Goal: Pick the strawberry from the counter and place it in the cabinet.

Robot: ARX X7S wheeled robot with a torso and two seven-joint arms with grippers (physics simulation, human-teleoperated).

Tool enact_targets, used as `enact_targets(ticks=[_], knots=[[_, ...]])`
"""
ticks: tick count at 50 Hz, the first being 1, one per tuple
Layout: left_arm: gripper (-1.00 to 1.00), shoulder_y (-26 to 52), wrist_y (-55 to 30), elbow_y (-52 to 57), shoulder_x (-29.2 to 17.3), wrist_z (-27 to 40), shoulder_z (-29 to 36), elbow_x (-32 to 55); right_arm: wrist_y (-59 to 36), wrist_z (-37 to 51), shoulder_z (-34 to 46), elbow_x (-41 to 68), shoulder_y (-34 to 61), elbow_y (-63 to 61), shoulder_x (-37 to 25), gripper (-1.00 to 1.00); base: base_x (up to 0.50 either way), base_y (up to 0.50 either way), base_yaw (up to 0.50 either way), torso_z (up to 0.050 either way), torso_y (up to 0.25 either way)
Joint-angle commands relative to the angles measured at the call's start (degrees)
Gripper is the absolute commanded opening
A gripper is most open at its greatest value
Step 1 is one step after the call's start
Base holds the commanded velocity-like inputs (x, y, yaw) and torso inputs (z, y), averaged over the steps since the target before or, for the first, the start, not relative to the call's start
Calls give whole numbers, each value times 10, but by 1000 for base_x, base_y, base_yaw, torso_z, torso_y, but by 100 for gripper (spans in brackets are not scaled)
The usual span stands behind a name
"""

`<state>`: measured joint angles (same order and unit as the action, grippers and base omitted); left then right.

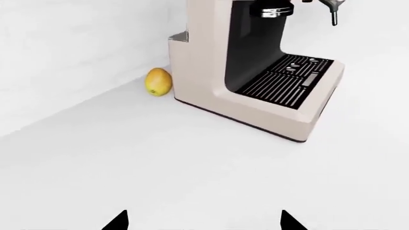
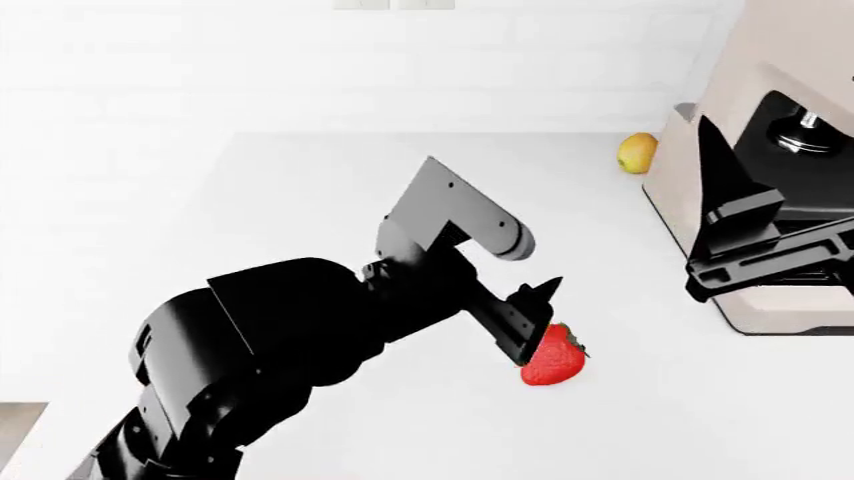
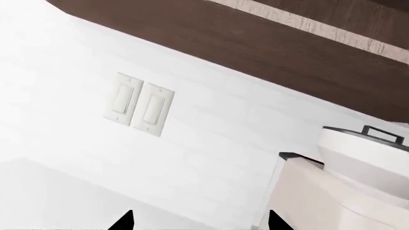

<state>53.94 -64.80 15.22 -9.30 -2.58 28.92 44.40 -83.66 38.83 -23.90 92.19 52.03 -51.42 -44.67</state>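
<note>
The strawberry, red with a green cap, lies on the white counter. My left gripper is raised above and to the left of it, and one finger overlaps its edge in the head view. In the left wrist view the left gripper is open with only bare counter between the tips, and the strawberry is out of that view. My right gripper is raised in front of the coffee machine; it is open and empty in the right wrist view. A dark wooden cabinet underside shows above the wall.
A beige coffee machine stands at the counter's right, also in the left wrist view. A round yellow fruit lies beside it against the wall, also in the left wrist view. Two wall switches are on the white backsplash.
</note>
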Motion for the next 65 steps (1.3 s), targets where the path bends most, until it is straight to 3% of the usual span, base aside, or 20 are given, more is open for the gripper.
enact_targets(ticks=[1,12,26,57,65], knots=[[100,-6,-64,2,52,39,-22,66,12,-8,-9,-9,-24,-6,0,100,0,0,0,0,0],[100,-31,-93,10,74,78,-22,114,24,-43,-26,-37,-46,-14,-4,100,0,0,0,0,0],[100,-32,3,-84,44,18,51,43,38,-80,-40,-78,-84,-26,0,100,0,0,0,0,0],[100,-40,81,-190,43,-23,101,16,72,-114,-25,-130,-112,-33,0,100,0,0,0,0,0],[100,-50,65,-200,49,-23,98,43,75,-109,-16,-130,-109,-31,-2,100,0,0,0,0,0]])
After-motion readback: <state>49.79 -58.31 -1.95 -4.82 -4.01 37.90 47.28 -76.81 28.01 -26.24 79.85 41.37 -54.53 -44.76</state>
